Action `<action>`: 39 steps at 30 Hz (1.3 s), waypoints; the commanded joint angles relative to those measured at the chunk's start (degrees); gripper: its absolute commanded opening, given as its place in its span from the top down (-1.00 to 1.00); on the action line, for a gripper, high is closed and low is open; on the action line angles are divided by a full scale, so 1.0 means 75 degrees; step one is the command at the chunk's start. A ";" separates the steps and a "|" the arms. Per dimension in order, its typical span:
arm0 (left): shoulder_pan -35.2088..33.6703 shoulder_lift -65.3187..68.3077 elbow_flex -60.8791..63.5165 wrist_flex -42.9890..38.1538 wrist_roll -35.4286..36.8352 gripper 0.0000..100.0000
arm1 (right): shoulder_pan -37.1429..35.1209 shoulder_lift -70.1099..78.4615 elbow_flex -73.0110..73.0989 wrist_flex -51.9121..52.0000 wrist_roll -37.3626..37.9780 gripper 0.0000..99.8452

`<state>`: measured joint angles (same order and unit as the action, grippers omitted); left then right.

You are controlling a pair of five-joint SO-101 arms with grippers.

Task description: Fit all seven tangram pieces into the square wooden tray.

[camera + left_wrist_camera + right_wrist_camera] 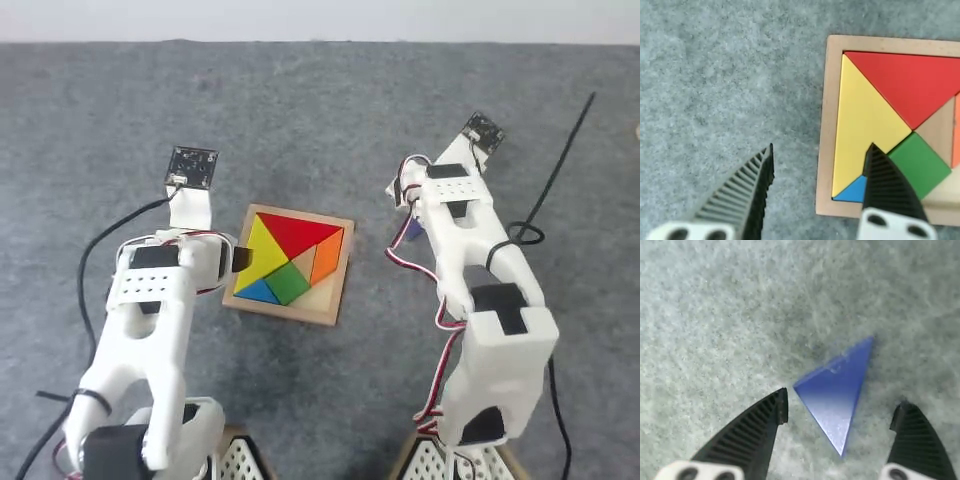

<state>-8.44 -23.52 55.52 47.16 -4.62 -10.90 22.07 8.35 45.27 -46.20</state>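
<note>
In middle of grey mat (100, 100), square wooden tray (300, 314) held five pieces: red (300, 232), yellow (258, 255), green (290, 282), orange (326, 262), light blue (257, 291). Bare wood gaps showed. Dark blue triangle (837, 390) lay on mat between spread jaws of right gripper (842, 404), ungrasped. Left gripper (821, 147) was spread wide, empty, astride tray's edge.

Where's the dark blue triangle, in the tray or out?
Out. The triangle lies flat on the grey mat, framed by the open right tool, away from the tray.

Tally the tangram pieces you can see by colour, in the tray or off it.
Red piece: 1
Yellow piece: 1
Green piece: 1
Orange piece: 1
Light blue piece: 1
Dark blue piece: 1
Total: 6
</note>
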 commanded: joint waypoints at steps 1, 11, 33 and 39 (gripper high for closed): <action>0.0059 -0.0023 -0.0041 -0.0152 -0.0105 0.45 | 0.0064 -0.0018 -0.0410 -0.0170 0.0164 0.34; 0.0059 -0.0023 -0.0018 -0.0152 -0.0105 0.45 | 0.0111 0.0826 -0.1020 -0.0018 0.0621 0.34; 0.0059 -0.0023 -0.0018 -0.0152 -0.0105 0.45 | 0.0299 0.2010 -0.3141 0.4062 -0.0070 0.64; 0.0059 -0.0023 -0.0006 -0.0152 -0.0105 0.45 | 0.0486 0.1694 -0.3188 0.5116 0.0586 0.64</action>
<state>-8.44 -23.52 55.87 47.16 -4.70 -8.44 37.36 -15.30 78.95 -44.53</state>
